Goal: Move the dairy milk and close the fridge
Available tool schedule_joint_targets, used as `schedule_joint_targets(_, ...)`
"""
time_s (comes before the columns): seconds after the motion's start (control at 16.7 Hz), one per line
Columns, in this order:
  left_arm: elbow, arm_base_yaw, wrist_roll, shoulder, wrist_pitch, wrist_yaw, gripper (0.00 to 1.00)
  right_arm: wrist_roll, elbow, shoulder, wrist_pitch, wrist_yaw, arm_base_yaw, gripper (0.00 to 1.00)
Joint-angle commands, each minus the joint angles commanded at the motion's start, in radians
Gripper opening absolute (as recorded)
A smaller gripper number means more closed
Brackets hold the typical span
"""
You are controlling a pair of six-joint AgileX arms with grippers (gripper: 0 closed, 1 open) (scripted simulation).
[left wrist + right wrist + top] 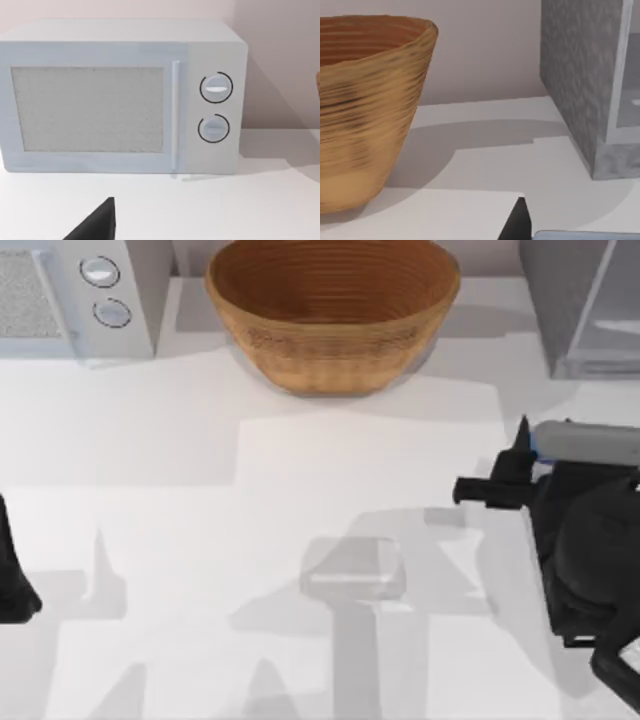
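Fridge [580,310] was cut off at top-right edge; milk [585,443] mostly hidden in right gripper [522,455]; left arm [12,570] cropped.

The dairy milk [585,443] is lying on its side over the right part of the tabletop [250,470], grey-white with a bit of blue at its left end, right up against the right hand [520,465]. The fridge [585,305] stands upright at the back right corner, grey and speckled, with a pale see-through door panel.
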Motion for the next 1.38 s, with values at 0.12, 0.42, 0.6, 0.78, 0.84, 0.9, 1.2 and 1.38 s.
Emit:
schedule_joint_targets(0.12, 0.000, 0.000, 0.000, 0.000, 0.000, 0.000, 1.00, -0.031, 0.002, -0.069, -0.037, -0.159, -0.140, 0.00)
schedule_joint_targets(0.42, 0.000, 0.000, 0.000, 0.000, 0.000, 0.000, 1.00, -0.098, 0.000, -0.229, -0.132, -0.514, -0.463, 0.00)
schedule_joint_targets(0.6, 0.000, 0.000, 0.000, 0.000, 0.000, 0.000, 1.00, -0.123, -0.004, -0.291, -0.172, -0.632, -0.579, 0.00)
schedule_joint_targets(0.78, 0.000, 0.000, 0.000, 0.000, 0.000, 0.000, 1.00, -0.129, -0.005, -0.306, -0.182, -0.657, -0.604, 0.00)
schedule_joint_targets(0.84, 0.000, 0.000, 0.000, 0.000, 0.000, 0.000, 1.00, -0.129, -0.005, -0.306, -0.182, -0.657, -0.604, 0.00)
schedule_joint_targets(0.9, 0.000, 0.000, 0.000, 0.000, 0.000, 0.000, 1.00, -0.129, -0.005, -0.306, -0.182, -0.657, -0.604, 0.00)
schedule_joint_targets(1.2, 0.000, 0.000, 0.000, 0.000, 0.000, 0.000, 1.00, -0.129, 0.067, -0.241, -0.186, -0.674, -0.616, 0.00)
schedule_joint_targets(1.38, 0.000, 0.000, 0.000, 0.000, 0.000, 0.000, 1.00, -0.137, 0.227, -0.110, -0.209, -0.713, -0.653, 0.00)
